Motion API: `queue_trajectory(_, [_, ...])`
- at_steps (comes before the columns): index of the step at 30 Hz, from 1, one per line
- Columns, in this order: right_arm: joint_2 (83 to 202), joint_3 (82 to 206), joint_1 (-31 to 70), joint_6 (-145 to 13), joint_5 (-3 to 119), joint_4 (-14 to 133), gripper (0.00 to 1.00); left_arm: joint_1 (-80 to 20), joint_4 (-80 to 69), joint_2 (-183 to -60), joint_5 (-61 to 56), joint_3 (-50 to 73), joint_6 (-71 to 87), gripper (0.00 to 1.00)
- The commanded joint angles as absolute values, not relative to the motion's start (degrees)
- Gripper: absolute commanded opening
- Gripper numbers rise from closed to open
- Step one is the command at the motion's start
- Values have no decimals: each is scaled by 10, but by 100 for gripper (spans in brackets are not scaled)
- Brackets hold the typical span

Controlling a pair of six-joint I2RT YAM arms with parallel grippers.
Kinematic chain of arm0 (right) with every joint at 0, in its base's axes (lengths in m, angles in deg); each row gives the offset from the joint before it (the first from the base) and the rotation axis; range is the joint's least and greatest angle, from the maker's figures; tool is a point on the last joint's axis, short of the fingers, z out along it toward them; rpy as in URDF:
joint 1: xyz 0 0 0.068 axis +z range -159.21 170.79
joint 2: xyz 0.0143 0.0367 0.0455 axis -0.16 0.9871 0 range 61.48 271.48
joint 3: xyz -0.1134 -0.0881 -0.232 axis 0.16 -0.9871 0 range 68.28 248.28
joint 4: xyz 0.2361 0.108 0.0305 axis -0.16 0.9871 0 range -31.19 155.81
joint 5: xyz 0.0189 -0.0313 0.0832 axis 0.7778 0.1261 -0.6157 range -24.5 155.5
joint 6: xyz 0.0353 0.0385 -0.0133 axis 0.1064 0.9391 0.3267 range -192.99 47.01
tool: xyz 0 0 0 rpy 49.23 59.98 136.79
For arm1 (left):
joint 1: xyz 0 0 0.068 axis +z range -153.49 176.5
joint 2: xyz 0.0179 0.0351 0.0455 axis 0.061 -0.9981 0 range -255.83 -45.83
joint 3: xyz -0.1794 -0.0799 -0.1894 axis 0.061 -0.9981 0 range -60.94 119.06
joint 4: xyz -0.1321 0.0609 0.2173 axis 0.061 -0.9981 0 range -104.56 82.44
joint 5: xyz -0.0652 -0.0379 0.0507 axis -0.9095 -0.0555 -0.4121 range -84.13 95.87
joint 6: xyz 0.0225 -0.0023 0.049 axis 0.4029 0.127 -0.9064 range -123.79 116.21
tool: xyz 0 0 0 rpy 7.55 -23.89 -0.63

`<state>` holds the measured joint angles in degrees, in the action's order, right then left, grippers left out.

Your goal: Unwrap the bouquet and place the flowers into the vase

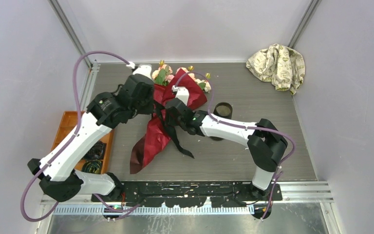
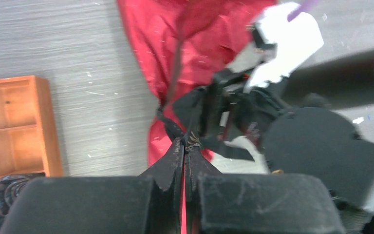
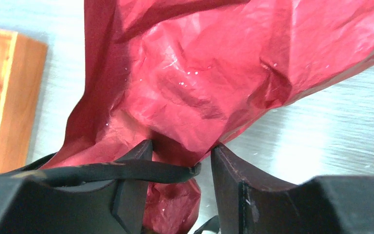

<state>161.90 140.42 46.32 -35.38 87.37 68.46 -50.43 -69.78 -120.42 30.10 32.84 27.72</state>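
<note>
Bouquet flat on worktop, mid-field, rose heads toward far edge, dark red wrapping paper trailing toward arm bases. Black vase upright just right of it, flowers not yet in.

Left gripper fully closed, pinching black ribbon at knot. Right gripper half open, astride gathered paper neck; ribbon strand across left finger, probably not clamped.

Paper thin, crinkly, tear-prone; ribbon limp, slippery. Stems light, springy. Best hold: ribbon tail near knot, then bunched stems below heads.

Even bright overhead light; soft shadows; wrist views blurred close up.
</note>
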Motion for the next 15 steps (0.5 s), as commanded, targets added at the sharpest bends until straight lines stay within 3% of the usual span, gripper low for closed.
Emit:
queue_trajectory(1, [1596,1420,419,-362,934,709,53,-440,-679,-1149,336,340,289,0])
queue_trajectory(7, [1601,1442,361,-355,929,764,53,-361,-671,-1109,368,341,304,0])
queue_trajectory(15, [1628,1494,298,-363,931,834,53,-357,-691,-1042,507,346,311,0])
